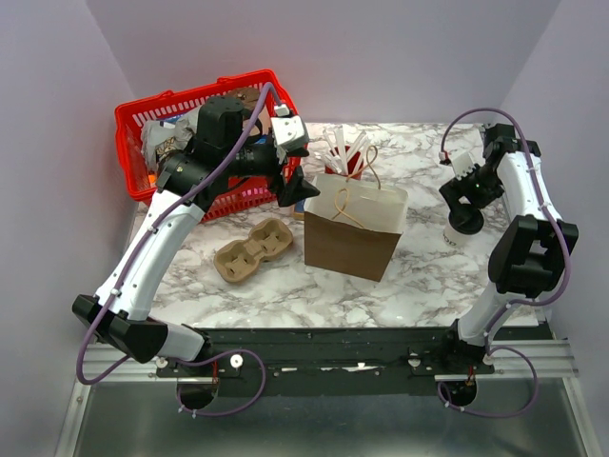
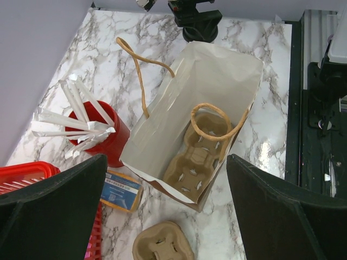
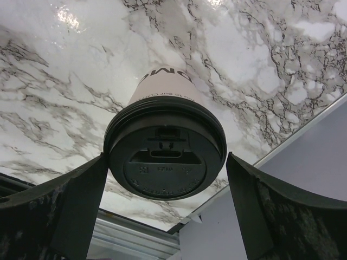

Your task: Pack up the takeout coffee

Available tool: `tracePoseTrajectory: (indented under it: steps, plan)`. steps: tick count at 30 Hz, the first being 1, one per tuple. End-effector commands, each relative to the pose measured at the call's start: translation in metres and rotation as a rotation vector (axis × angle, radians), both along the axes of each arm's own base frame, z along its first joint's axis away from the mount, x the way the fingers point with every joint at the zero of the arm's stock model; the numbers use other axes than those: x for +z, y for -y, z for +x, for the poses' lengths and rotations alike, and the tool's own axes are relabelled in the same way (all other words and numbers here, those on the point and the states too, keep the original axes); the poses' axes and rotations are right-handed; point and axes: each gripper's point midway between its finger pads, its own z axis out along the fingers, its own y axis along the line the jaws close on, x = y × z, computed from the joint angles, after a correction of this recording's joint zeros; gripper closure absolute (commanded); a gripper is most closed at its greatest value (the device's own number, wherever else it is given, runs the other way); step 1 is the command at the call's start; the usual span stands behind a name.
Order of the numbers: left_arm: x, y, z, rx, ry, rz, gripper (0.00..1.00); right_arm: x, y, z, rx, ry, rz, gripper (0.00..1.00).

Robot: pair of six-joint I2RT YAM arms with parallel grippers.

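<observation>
The takeout coffee [image 3: 165, 142], a cream-white paper cup under a round black lid, stands upright on the right of the marble surface [image 1: 419, 276]. The right tool [image 3: 166, 162] is spread around its lid; the left tool [image 2: 167, 162] hangs spread over the paper bag [image 2: 211, 81].

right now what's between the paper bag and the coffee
Just bare marble table between the paper bag and the takeout coffee, per the top view.

Red basket [image 1: 143, 119], red cup [image 2: 111, 135], cardboard carrier [image 1: 252, 249].
</observation>
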Motion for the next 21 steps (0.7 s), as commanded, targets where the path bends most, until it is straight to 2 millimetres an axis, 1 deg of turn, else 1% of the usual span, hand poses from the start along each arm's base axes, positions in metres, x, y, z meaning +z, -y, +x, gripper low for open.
tracePoseTrajectory:
  steps: [1, 6, 17, 21]
  plan:
    - [-0.008, 0.001, -0.002, -0.021, -0.021, 0.006, 0.01, -0.007, -0.001, -0.008, -0.006, -0.046, 0.026, 0.04]
    - [-0.009, 0.001, -0.001, -0.019, -0.023, 0.006, 0.01, -0.008, -0.002, -0.009, -0.008, -0.056, 0.035, 0.07]
    - [-0.010, 0.002, -0.002, -0.024, -0.028, 0.007, 0.01, -0.018, -0.003, -0.017, -0.011, -0.096, 0.037, 0.08]
    - [-0.010, 0.001, -0.001, -0.021, -0.027, 0.008, 0.01, -0.020, -0.004, -0.019, -0.012, -0.103, 0.043, 0.11]
